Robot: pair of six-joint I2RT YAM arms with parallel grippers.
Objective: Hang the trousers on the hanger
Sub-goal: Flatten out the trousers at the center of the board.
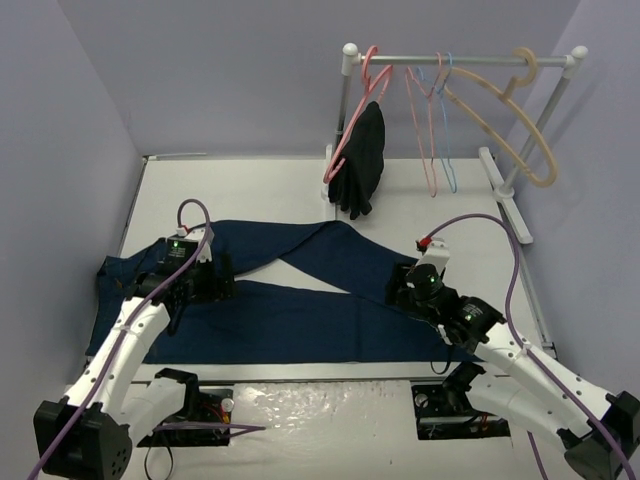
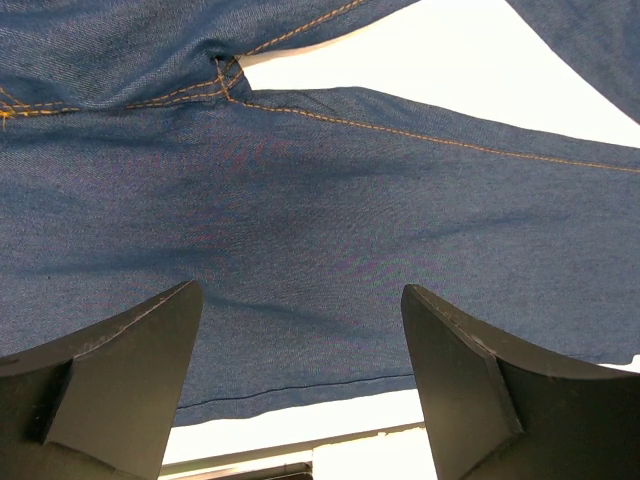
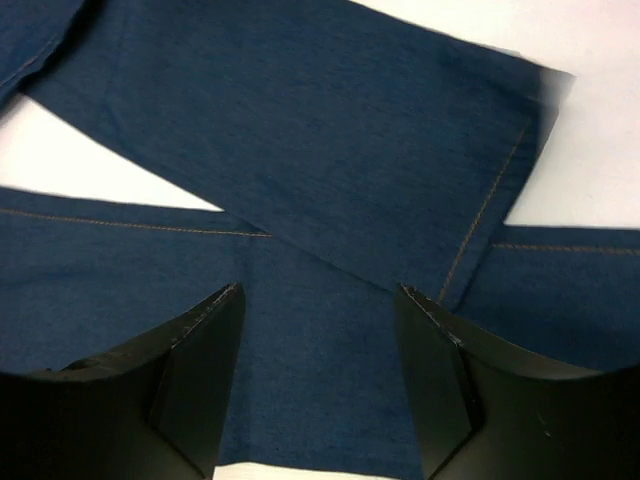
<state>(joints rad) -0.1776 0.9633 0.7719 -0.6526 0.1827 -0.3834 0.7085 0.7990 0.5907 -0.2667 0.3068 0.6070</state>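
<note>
A white table [image 1: 250,185] carries the long dark navy-blue denim trousers [image 1: 290,325], lying flat across its near half. Their long axis runs left to right, with the waist end at the left and the legs reaching right, where one leg lies diagonally over the other.

At the far right corner stands a white rail rack [image 1: 470,59]. On it hangs the thin light-blue wire hanger [image 1: 447,140], between thin pink hangers [image 1: 425,140] and a thicker beige hanger [image 1: 500,120]. The blue hanger therefore lies away from both arms, up and toward the back right, and the right arm looks the nearer one to it.

The left gripper [image 2: 300,385] hovers over the upper legs just below the crotch seam, fingers spread and nothing between them. The right gripper [image 3: 320,375] hangs over the crossing of the legs near a hem, its fingers also apart and gripping nothing. Each arm has cloth directly beneath it, so the coming move likely turns on pinching the denim, not on reaching sideways.

Only orange stitching [image 2: 400,130] shows; no label, brand or writing can be read.
</note>
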